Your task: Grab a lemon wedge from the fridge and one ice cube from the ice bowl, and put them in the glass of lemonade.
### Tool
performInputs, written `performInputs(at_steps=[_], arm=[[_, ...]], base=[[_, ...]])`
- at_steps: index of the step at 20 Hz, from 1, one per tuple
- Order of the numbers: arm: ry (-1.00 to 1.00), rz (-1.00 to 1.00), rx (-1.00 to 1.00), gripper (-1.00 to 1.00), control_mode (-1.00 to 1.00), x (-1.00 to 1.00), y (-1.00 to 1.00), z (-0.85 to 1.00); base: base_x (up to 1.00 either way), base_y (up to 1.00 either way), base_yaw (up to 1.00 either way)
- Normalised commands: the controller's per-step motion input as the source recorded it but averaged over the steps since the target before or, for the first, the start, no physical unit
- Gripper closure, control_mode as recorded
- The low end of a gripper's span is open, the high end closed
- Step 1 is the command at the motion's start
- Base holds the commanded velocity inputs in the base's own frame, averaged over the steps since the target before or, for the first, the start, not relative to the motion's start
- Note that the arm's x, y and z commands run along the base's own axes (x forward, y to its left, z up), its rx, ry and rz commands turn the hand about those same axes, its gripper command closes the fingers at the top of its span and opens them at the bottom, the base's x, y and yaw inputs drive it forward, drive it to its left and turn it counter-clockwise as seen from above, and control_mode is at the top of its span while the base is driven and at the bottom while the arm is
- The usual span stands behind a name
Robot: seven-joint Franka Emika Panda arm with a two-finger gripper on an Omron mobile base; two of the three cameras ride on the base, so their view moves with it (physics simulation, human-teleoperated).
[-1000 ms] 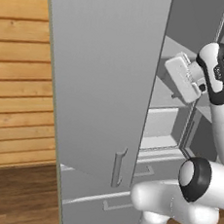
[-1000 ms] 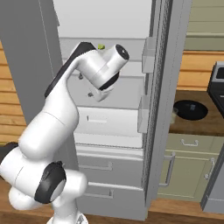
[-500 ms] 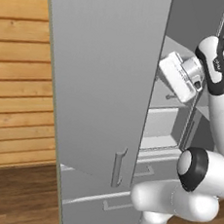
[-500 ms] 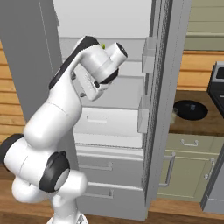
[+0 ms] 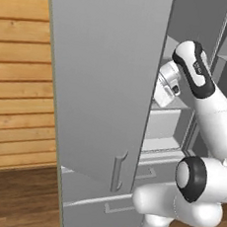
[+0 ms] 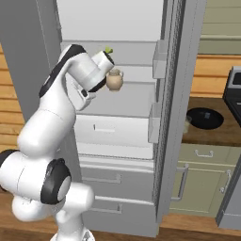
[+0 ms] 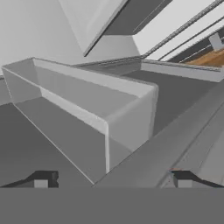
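The tool (image 7: 112, 180) is spread wide with nothing between its two dark fingertips (image 7: 43, 179); in the hand view it looks over a grey door bin (image 7: 87, 109) and shelf edges inside the fridge (image 6: 117, 141). In the left base view the white arm (image 5: 205, 110) reaches up past the edge of the open left fridge door (image 5: 104, 80), which hides most of the interior from that side. In the right base view the wrist sits at an upper shelf, just beside a tan round jug (image 6: 114, 80) standing there. The lemon wedge (image 6: 108, 49), a tiny yellow-green piece, shows just above the wrist at the shelf over the jug. Below are a white crisper drawer (image 6: 113, 129) and the two lower drawers. The right door stands edge-on, its bins facing inward. Beyond it, on the dark brown surface (image 6: 212, 134) over beige cabinets (image 6: 200, 176), lies the wide black ice bowl (image 6: 205, 118), with the small glass of lemonade (image 6: 188, 124) near its left side. Wooden plank walls (image 5: 20, 76) flank the fridge, over a wood floor (image 5: 17, 199).
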Motion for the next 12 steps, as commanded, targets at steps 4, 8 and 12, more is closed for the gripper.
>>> performInputs(at_steps=[4, 8, 12], arm=[[-0.12, 0.18, 0.11, -1.00, -1.00, -0.40, 1.00, -0.09], [-0.23, 0.18, 0.08, -1.00, -1.00, -0.47, 1.00, 0.00], [-0.28, 0.13, 0.00, -1.00, -1.00, -0.47, 1.00, 0.00]], base=[[0.00, 0.00, 0.00], [0.00, 0.00, 0.00], [0.00, 0.00, 0.00]])
